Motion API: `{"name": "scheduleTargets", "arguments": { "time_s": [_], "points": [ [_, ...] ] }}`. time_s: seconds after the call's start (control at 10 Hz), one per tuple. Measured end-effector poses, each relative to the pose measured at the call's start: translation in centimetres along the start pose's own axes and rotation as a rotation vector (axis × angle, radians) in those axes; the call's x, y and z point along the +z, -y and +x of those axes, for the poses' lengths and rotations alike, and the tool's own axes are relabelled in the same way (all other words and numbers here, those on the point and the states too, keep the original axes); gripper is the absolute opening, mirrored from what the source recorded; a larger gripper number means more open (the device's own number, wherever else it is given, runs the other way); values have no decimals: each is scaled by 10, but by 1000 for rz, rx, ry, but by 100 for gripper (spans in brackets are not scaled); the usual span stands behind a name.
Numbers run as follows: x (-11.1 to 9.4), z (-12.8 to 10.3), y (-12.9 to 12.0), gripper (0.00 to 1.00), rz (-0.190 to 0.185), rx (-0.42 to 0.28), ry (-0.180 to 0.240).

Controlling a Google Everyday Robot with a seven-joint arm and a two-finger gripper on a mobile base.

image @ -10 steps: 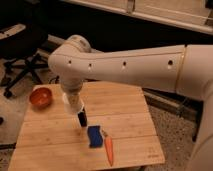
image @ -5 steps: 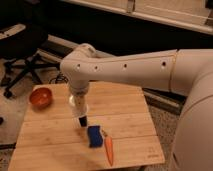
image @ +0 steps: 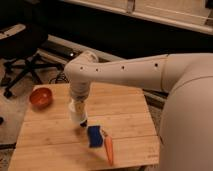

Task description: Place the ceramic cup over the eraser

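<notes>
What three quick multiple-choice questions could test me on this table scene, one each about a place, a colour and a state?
1. Where is the orange bowl?
A. table's far left
B. beside the carrot
C. under the arm

2. What colour is the pad next to the carrot-shaped object?
A. green
B. blue
C. yellow

3. The gripper is:
A. holding the bowl
B. holding the pad
C. empty, over the table

Answers: 1 A, it sits alone at the left edge. 2 B, plainly blue. 3 C, no cup shows at the arm's tip.

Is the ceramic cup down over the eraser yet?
Cannot tell: the gripper partly hides the eraser, whose black end shows.
</notes>
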Motion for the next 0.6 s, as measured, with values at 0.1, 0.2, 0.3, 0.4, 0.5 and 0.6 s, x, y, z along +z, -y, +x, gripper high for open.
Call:
{"name": "scheduleTargets", "arguments": {
  "time_s": [0.1,0.2,0.3,0.4,0.5,0.6],
  "points": [
    [6,2,0,64,-14,3,-4],
    [9,2,1,72,-24,4,-8],
    [11,4,1,78,-37,6,-18],
    [13,5,2,80,-45,9,-28],
    [14,5,3,80,-49,11,-32],
    [15,3,4,80,-53,11,-33]
  ]
}}
